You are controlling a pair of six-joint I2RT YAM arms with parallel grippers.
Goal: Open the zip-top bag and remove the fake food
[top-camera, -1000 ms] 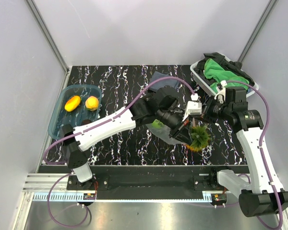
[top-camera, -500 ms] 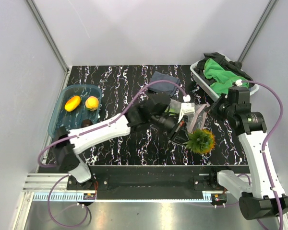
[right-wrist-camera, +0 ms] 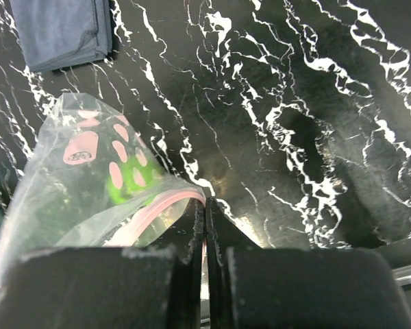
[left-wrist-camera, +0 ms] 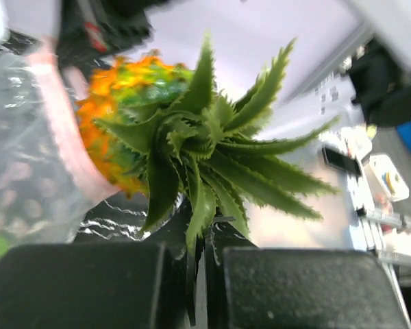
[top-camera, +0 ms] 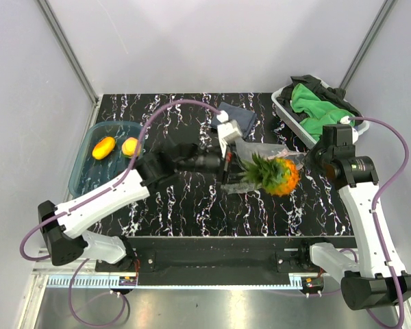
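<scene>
left gripper (left-wrist-camera: 203,267) is pinched tight on the leaves of the pineapple (left-wrist-camera: 212,137), fruit just past its tips beside the bag (right-wrist-camera: 89,178) mouth, right gripper (right-wrist-camera: 205,216) clamped on the zip edge

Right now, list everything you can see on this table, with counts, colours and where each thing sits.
toy pineapple: one, orange with green leaves, mid-table at the bag's mouth
zip-top bag: one, clear with pink strip, mid-table
green piece: one, inside the bag
orange-yellow fruits: two, in the tub
tub: one, translucent blue, left
folded cloth: one, grey-blue, far centre
basket: one, white, far right
cloths: green and black, in the basket
table: one, black marbled
left gripper: shut on pineapple leaves
right gripper: shut on the bag's mouth
</scene>
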